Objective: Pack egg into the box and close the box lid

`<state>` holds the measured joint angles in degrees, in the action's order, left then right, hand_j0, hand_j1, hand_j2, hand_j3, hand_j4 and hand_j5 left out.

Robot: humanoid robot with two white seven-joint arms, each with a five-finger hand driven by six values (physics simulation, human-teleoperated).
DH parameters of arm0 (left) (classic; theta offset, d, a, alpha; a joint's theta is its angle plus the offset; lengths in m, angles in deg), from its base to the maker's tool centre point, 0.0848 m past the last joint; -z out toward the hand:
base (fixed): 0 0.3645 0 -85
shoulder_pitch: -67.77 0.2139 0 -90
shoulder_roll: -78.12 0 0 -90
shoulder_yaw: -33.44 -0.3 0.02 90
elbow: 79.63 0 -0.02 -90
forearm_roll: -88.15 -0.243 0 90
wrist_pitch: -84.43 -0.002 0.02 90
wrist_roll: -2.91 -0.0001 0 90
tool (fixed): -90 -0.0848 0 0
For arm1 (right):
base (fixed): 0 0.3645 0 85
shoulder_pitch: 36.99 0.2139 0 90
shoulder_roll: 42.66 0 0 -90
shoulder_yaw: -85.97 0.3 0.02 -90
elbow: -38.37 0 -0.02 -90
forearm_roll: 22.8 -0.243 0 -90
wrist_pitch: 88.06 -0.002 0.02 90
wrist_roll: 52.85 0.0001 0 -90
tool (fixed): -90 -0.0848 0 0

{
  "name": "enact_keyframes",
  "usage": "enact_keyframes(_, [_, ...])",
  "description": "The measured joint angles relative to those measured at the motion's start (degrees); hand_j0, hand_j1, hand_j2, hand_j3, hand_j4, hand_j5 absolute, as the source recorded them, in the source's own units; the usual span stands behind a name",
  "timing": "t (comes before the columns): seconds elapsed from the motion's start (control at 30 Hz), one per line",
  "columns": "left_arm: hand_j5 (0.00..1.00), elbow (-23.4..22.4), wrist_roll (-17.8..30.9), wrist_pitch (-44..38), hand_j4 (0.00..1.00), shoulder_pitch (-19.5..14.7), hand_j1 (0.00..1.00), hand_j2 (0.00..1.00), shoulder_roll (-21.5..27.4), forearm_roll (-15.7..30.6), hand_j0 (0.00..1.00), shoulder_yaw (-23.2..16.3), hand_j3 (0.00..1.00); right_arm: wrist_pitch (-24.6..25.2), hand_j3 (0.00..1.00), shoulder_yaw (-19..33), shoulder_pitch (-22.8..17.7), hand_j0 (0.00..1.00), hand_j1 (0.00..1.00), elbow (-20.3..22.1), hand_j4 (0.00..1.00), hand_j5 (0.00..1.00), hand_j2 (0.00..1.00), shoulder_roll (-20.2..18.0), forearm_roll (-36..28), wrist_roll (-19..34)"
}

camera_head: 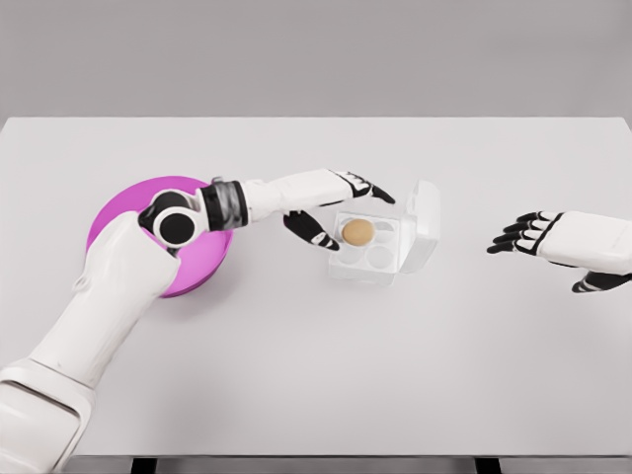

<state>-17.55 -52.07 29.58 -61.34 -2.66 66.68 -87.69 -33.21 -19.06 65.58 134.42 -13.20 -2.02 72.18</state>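
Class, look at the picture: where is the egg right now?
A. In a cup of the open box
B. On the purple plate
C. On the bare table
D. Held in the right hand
A. The egg sits in a cup of the clear box, whose lid stands open.

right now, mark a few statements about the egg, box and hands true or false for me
1. The egg sits in a cup of the box. True.
2. The box lid is shut. False: it stands open on the box's right side.
3. The left hand is next to the box, holding nothing. True.
4. The right hand grips the lid. False: it hovers apart, to the right, fingers spread.
5. The pink plate lies right of the box. False: it lies to the left.
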Motion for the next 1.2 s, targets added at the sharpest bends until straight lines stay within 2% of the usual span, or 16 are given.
enact_keyframes(0.13, [1.0, 2.09, 0.0, 0.02, 1.0, 0.62, 1.0, 1.0, 0.95, 0.81, 1.0, 1.4, 1.0, 0.01, 1.0, 0.17, 0.09, 1.0, 1.0, 0.51, 1.0, 1.0, 1.0, 0.1, -0.22, 0.0])
enact_keyframes(0.2, [1.0, 4.19, 0.0, 0.03, 1.0, 0.79, 1.0, 1.0, 3.26, 3.07, 1.0, 1.89, 1.0, 0.01, 1.0, 0.07, 0.09, 1.0, 1.0, 0.55, 1.0, 1.0, 1.0, 0.16, -0.28, 0.0])
enact_keyframes(0.3, [1.0, 9.11, 0.0, 0.02, 1.0, 1.49, 1.0, 1.0, 10.75, 10.4, 1.0, 2.16, 1.0, 0.0, 1.0, -0.12, 0.35, 1.0, 1.0, 0.61, 1.0, 1.0, 1.0, 1.07, -0.57, 0.0])
enact_keyframes(0.4, [1.0, 13.19, 0.01, 0.03, 1.0, 2.99, 1.0, 1.0, 20.07, 20.13, 1.0, 2.29, 1.0, 0.01, 1.0, -0.48, 0.62, 1.0, 1.0, 0.47, 1.0, 1.0, 1.0, 2.14, -0.72, 0.0])
enact_keyframes(0.5, [1.0, 14.87, 0.01, 0.04, 1.0, 5.36, 1.0, 1.0, 28.09, 28.57, 1.0, 3.24, 1.0, 0.0, 1.0, -0.81, 0.62, 1.0, 1.0, 0.36, 1.0, 1.0, 1.0, 3.19, -0.76, 0.0])
enact_keyframes(0.6, [1.0, 15.36, 0.0, 0.03, 1.0, 8.44, 1.0, 1.0, 33.37, 33.97, 1.0, 5.79, 1.0, 0.0, 1.0, -1.13, 0.79, 1.0, 1.0, 0.46, 1.0, 1.0, 1.0, 3.6, -0.78, 0.0])
enact_keyframes(0.63, [1.0, 15.42, 0.0, 0.01, 1.0, 8.53, 1.0, 1.0, 34.7, 35.31, 1.0, 6.32, 1.0, 0.0, 1.0, -1.18, 0.79, 1.0, 1.0, 0.53, 1.0, 1.0, 1.0, 3.69, -0.78, 0.0])
enact_keyframes(0.7, [1.0, 15.29, 0.0, 0.01, 1.0, 10.11, 1.0, 1.0, 36.82, 36.81, 1.0, 6.97, 1.0, 0.0, 1.0, -1.31, 1.05, 1.0, 1.0, 0.79, 1.0, 1.0, 1.0, 4.32, -0.74, 0.0])
enact_keyframes(0.83, [1.0, 15.12, 0.0, 0.0, 1.0, 10.46, 1.0, 1.0, 39.12, 37.92, 1.0, 7.47, 1.0, 0.0, 1.0, -1.86, 1.85, 1.0, 1.0, 1.93, 1.0, 1.0, 1.0, 5.82, -0.79, 0.0])
enact_keyframes(0.97, [1.0, 15.08, 0.0, 0.0, 1.0, 10.46, 1.0, 1.0, 39.72, 38.27, 1.0, 7.59, 1.0, 0.03, 1.0, -3.16, 4.39, 1.0, 1.0, 2.14, 1.0, 1.0, 1.0, 7.3, -0.81, -0.01])
enact_keyframes(1.2, [1.0, 15.07, 0.0, 0.0, 1.0, 10.46, 1.0, 1.0, 39.91, 38.38, 1.0, 7.64, 1.0, 0.1, 1.0, -4.7, 4.66, 1.0, 1.0, 2.85, 1.0, 1.0, 1.0, 9.16, -0.84, -0.05])
